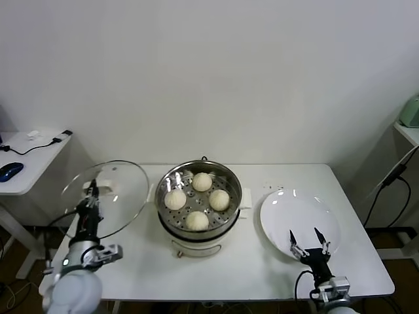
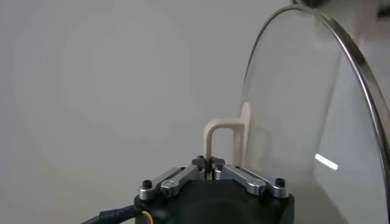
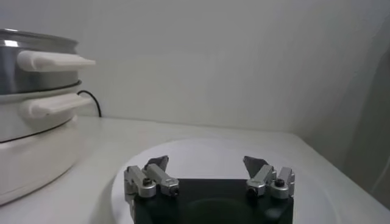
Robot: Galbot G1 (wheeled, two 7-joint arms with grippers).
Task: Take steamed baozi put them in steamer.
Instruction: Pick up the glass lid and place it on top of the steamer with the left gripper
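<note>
Smooth round baozi [image 1: 197, 220] fill shiny perforated steamer [image 1: 200, 227].

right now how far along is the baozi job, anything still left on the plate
Loading looks done: all four baozi sit on the perforated tray in the steamer, and the white plate is bare. In hand: the left gripper is shut on the handle of the glass lid, held tilted beside the steamer. The right gripper hangs open over the plate. Left: probably only covering the pot.

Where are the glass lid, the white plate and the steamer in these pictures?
glass lid [image 1: 121, 196], head view, on the clear glass pane.
white plate [image 1: 288, 216], head view, on its bare middle surface.
steamer [image 1: 169, 178], head view, on the steel rim at the robot's left.
</note>
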